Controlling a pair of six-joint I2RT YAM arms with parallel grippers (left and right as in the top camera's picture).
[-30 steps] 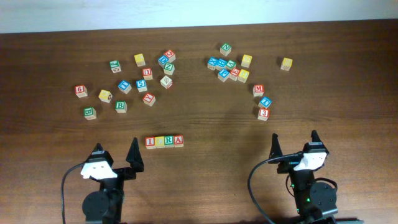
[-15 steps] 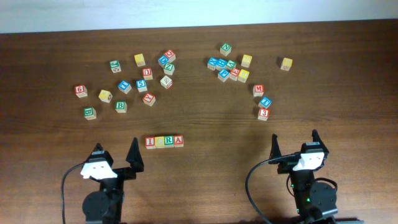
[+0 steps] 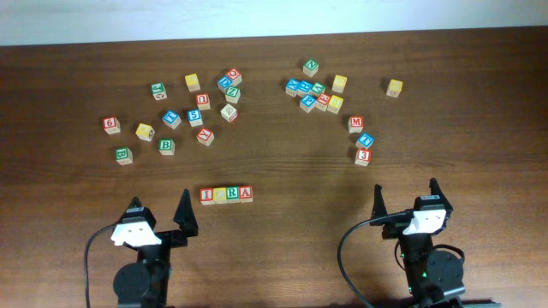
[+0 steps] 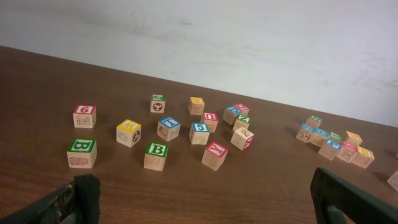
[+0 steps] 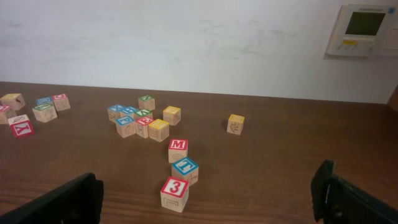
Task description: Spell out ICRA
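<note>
The I cube (image 3: 206, 195), C cube (image 3: 220, 195), R cube (image 3: 233, 194) and A cube (image 3: 246, 193) sit touching in a row on the table (image 3: 282, 171), just to the right of the left claw (image 3: 159, 208). It and the right claw (image 3: 406, 195) are released and empty.

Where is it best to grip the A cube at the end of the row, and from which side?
Probably from above, pinching its near and far faces. The A cube sits flat and touches the R cube on one side, so that face is blocked.
</note>
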